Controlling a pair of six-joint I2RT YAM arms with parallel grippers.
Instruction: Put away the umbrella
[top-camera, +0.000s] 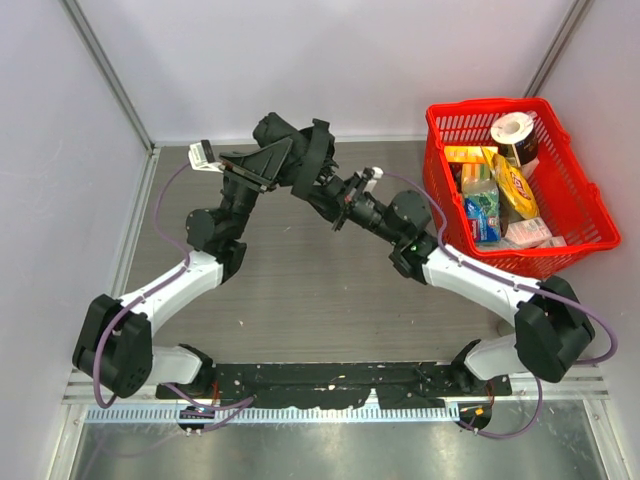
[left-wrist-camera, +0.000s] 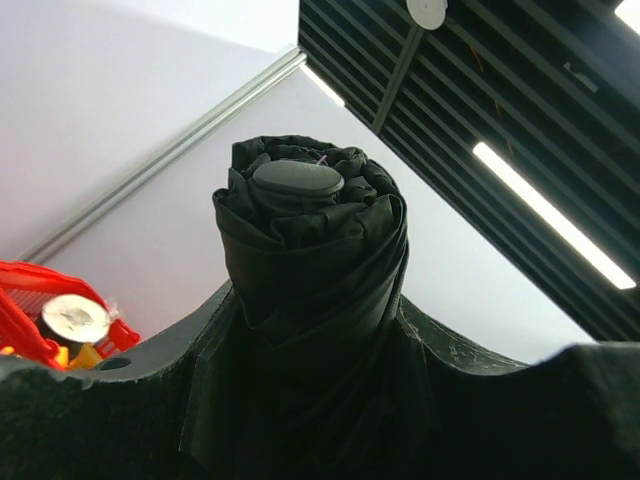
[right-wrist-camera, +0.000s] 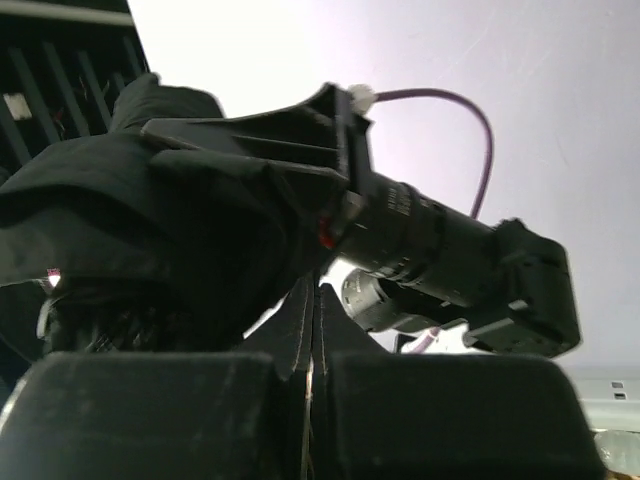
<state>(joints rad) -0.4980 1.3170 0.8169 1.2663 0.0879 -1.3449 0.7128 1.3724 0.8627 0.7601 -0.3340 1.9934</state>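
The folded black umbrella (top-camera: 278, 131) is held up above the back of the table between both arms. My left gripper (top-camera: 272, 165) is shut on its body. In the left wrist view the rolled canopy (left-wrist-camera: 305, 250) stands up between my fingers (left-wrist-camera: 140, 375), with its round end cap on top. My right gripper (top-camera: 326, 194) is shut, and its tips press against the umbrella's lower end. In the right wrist view its fingertips (right-wrist-camera: 298, 315) meet under the dark fabric (right-wrist-camera: 150, 220). I cannot tell whether a strap is pinched between them.
A red basket (top-camera: 440, 135) with several groceries, including a paper roll and a yellow packet, stands at the back right and shows in the left wrist view (left-wrist-camera: 25, 290). White walls close in the table on the left, back and right. The left arm's wrist (right-wrist-camera: 440, 245) crosses the right wrist view.
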